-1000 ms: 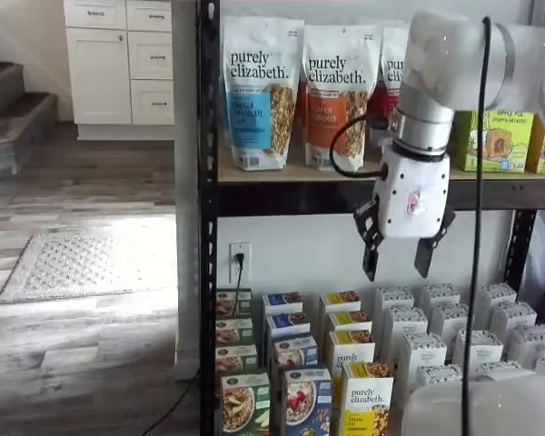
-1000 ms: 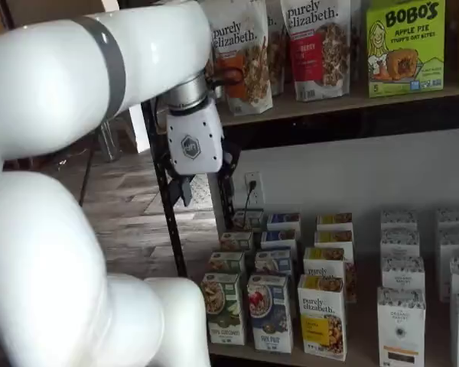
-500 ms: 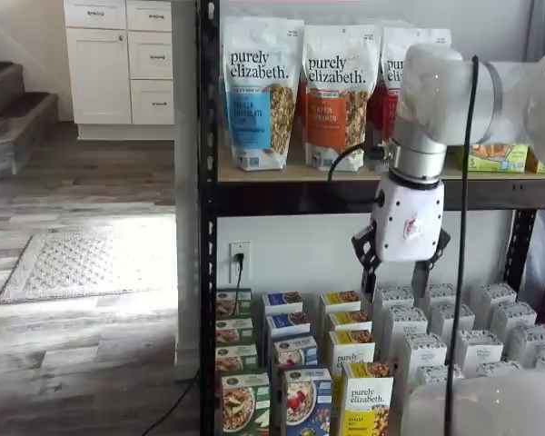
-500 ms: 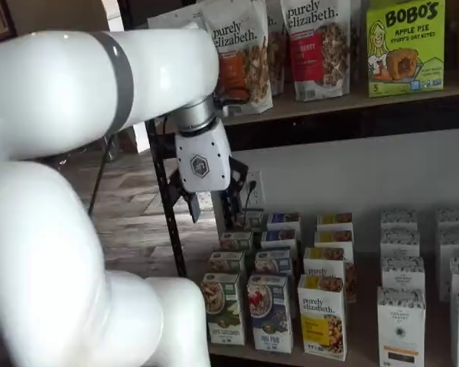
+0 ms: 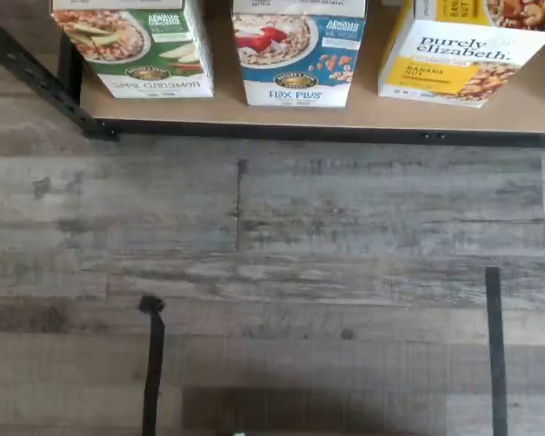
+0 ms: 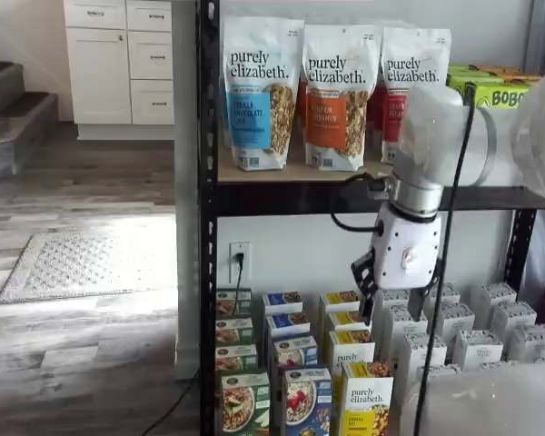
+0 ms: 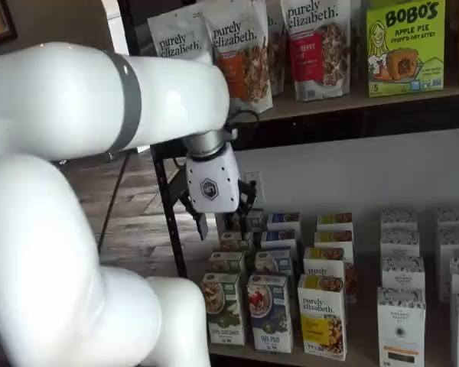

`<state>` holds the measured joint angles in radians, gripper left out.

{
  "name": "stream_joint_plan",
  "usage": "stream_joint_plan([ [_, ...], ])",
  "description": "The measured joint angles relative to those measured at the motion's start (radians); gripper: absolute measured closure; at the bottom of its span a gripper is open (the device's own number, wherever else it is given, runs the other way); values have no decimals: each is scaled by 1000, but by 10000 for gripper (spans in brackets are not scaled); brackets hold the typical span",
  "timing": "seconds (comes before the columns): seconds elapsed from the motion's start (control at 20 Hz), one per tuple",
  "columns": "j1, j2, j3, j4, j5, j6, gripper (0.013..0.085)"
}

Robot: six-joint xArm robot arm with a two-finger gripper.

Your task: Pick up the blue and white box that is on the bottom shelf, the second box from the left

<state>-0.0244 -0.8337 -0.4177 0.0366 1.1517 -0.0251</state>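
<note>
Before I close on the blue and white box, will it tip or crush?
The blue and white box is small upright cardboard, so probably light and fairly stiff, though hard squeezing may dent it. It stands tall and narrow, close beside the green box and the yellow box: a sideways nudge could tip it against them.

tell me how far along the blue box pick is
Done: nothing is grasped; the blue box stands in the front row of the bottom shelf, between the green box and the yellow box. In hand: the gripper hangs over the floor in front of the shelf, fingers open and empty. Left: lower to the box, close on it, lift it out.
</note>
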Motion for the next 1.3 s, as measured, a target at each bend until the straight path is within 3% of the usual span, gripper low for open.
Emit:
stream_joint_plan([
  [0.35, 23, 64, 51, -3, -120, 20, 130],
  [0.75, 74, 223, 81, 2, -325, 60, 130],
  [1.15, 117, 406, 61, 77, -484, 39, 130],
  [1.3, 127, 456, 54, 63, -533, 56, 130],
])
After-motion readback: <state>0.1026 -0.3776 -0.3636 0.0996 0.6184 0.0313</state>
